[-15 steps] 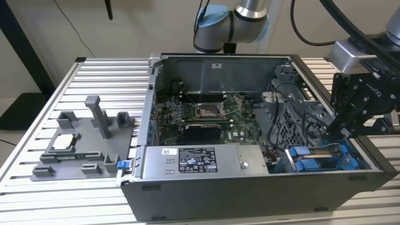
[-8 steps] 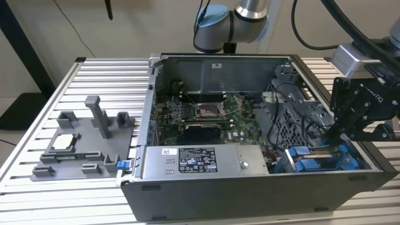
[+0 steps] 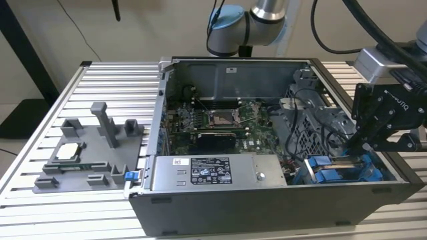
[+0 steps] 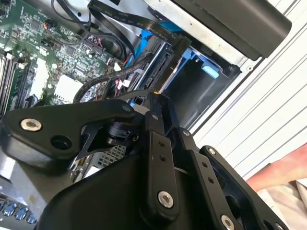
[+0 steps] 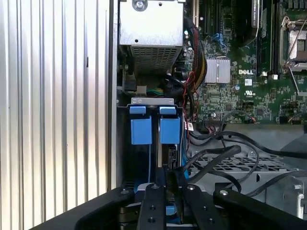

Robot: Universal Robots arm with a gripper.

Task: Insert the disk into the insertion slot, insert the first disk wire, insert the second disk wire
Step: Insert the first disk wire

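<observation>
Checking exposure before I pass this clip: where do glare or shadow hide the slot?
Exterior view: even light, with the black gripper standing dark over the slot. First wrist view: the table glares bright and the slot's interior lies in shadow. Second wrist view: the table slats are washed out and the slot is dark.

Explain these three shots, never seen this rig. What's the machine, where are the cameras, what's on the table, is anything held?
It is one robot arm with a gripper, working on an open computer case that sits on a slatted metal table. The exterior view comes from a camera off the arm and shows the whole scene. Both wrist views come from cameras riding on the arm, looking past the gripper into the case. The gripper is down at the insertion slot, the drive bay with blue tabs, near the motherboard. Beside the case stands a grey fixture with a processor chip on it. Whether the gripper holds anything, I cannot tell.
</observation>
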